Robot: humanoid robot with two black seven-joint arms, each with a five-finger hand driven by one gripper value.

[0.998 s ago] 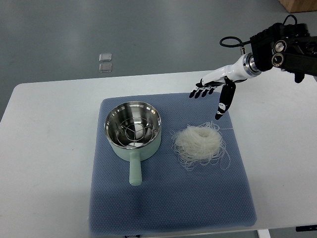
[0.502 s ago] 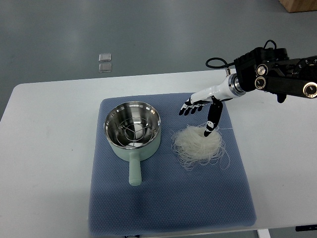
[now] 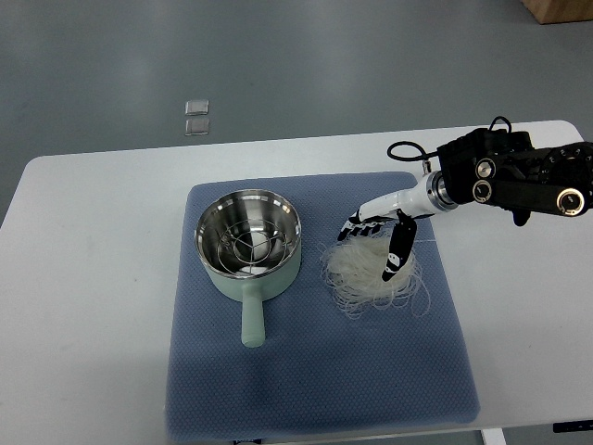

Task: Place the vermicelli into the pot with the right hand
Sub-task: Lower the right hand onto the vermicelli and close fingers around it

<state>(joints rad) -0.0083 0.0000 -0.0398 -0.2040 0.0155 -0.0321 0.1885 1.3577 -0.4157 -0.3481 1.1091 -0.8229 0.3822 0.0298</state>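
The right robot hand (image 3: 378, 235) reaches down from the right, fingers spread open over the vermicelli (image 3: 373, 270), thumb touching the nest, gripping nothing. The noodles lie on the blue mat (image 3: 315, 380) beside the pot (image 3: 248, 243).

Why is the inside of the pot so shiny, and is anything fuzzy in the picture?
Top view: the steel pot mirrors the overhead light, so bright streaks show inside it; the vermicelli and right hand look sharp, without blur; soft shadows lie beside the pot on the blue mat.
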